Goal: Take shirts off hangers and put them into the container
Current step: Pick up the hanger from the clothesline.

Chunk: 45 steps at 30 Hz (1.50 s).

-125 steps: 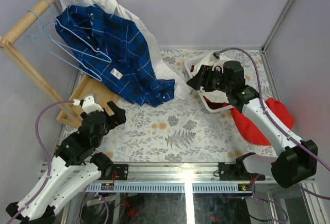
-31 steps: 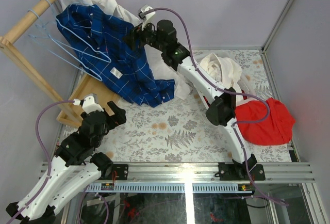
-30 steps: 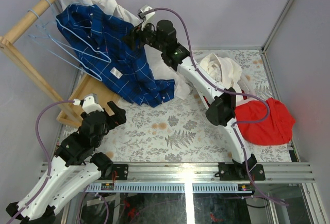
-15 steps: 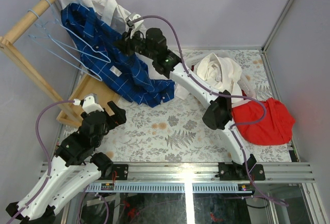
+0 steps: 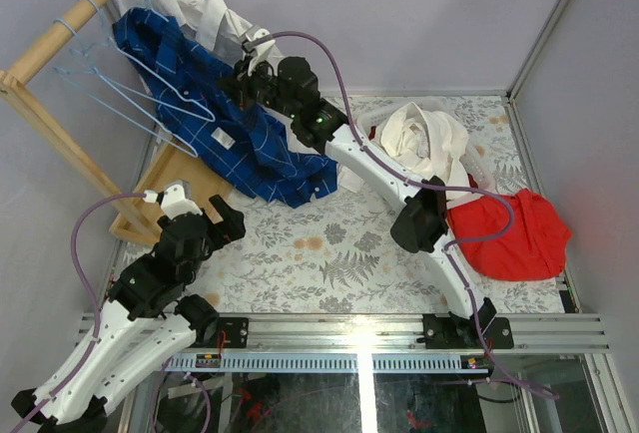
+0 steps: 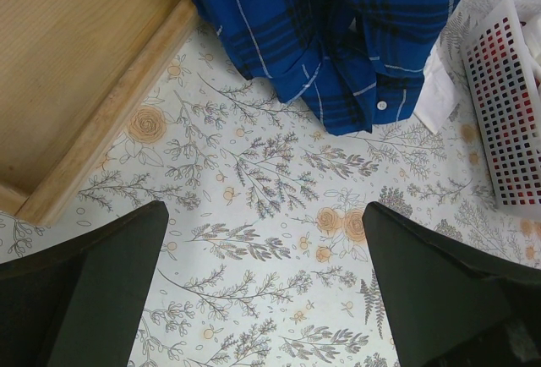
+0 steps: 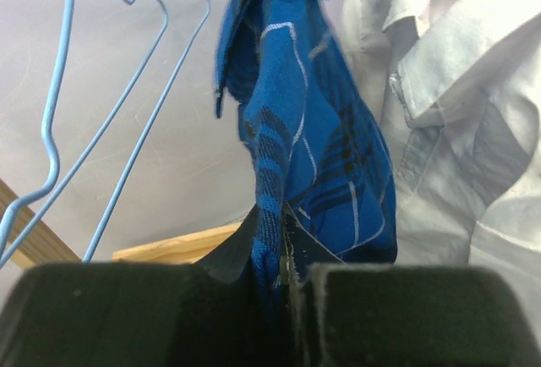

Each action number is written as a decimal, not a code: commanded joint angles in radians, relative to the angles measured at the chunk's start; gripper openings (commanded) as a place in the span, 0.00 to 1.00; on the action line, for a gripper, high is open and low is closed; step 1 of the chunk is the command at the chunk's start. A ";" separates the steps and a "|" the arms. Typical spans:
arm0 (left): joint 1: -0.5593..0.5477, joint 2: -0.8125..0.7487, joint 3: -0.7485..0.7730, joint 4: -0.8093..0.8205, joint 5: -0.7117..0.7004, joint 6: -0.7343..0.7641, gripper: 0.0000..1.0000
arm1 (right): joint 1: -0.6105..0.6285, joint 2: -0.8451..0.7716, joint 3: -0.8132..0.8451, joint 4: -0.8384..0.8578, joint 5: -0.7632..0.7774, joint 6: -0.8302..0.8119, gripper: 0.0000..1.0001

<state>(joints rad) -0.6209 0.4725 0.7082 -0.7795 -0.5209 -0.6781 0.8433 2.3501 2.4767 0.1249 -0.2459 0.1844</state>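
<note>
1. Right gripper (image 7: 287, 272): fingers clamped together on a bunched fold of the dark blue checked shirt (image 7: 314, 143), whose soft woven cloth rises straight above the fingertips.
2. Plain white shirt (image 7: 456, 122), collared, is just right of those fingers; thin light-blue wire hangers (image 7: 145, 126) are up-left.
3. Left gripper (image 6: 264, 213): fingers wide apart, holding nothing. The blue hem lies ahead and the white grid-sided basket (image 6: 507, 113) ahead-right, both on the floral tablecloth (image 6: 254, 316).
</note>
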 commanded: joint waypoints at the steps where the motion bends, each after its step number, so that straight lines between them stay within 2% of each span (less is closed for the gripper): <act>1: 0.004 -0.005 0.022 0.024 -0.012 0.002 1.00 | 0.015 -0.021 0.044 0.086 0.095 0.009 0.00; 3: 0.004 -0.005 0.022 0.025 -0.014 0.000 1.00 | 0.016 -0.050 0.025 0.109 0.127 0.033 0.00; 6: 0.004 -0.002 0.022 0.026 -0.012 0.001 1.00 | 0.017 -0.120 -0.048 0.231 0.019 0.099 0.00; 9: 0.004 0.002 0.022 0.026 -0.009 0.002 1.00 | 0.020 -0.159 -0.043 0.223 -0.102 0.159 0.00; 11: 0.004 0.004 0.022 0.026 -0.009 0.002 1.00 | 0.024 -0.198 -0.083 0.216 -0.126 0.158 0.00; 15: 0.004 0.004 0.023 0.026 -0.008 0.002 1.00 | 0.028 -0.255 -0.199 0.202 -0.056 0.122 0.00; 18: 0.004 0.000 0.022 0.024 -0.011 0.002 1.00 | 0.028 -0.245 -0.200 0.132 -0.002 0.105 0.00; 21: 0.004 -0.002 0.022 0.025 -0.011 0.002 1.00 | 0.028 -0.213 -0.173 0.067 0.014 0.081 0.07; 23: 0.004 -0.001 0.022 0.024 -0.011 0.002 1.00 | 0.027 -0.183 -0.137 0.010 0.021 0.070 0.06; 26: 0.004 0.000 0.022 0.026 -0.010 0.002 1.00 | 0.028 -0.158 -0.132 -0.001 0.017 0.058 0.08; 28: 0.004 0.000 0.022 0.026 -0.006 0.002 1.00 | 0.028 -0.148 -0.124 -0.002 0.047 0.055 0.01; 32: 0.004 0.000 0.023 0.024 -0.008 0.002 1.00 | 0.031 -0.174 -0.166 0.117 0.136 0.076 0.00; 40: 0.004 -0.006 0.021 0.024 -0.013 0.001 1.00 | 0.040 -0.168 -0.108 0.360 0.140 0.146 0.00; 45: 0.004 -0.009 0.022 0.025 -0.014 0.000 1.00 | 0.053 -0.187 -0.101 0.420 0.171 0.105 0.00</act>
<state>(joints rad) -0.6209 0.4725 0.7082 -0.7795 -0.5209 -0.6781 0.8742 2.2097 2.3043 0.3050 -0.1173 0.2985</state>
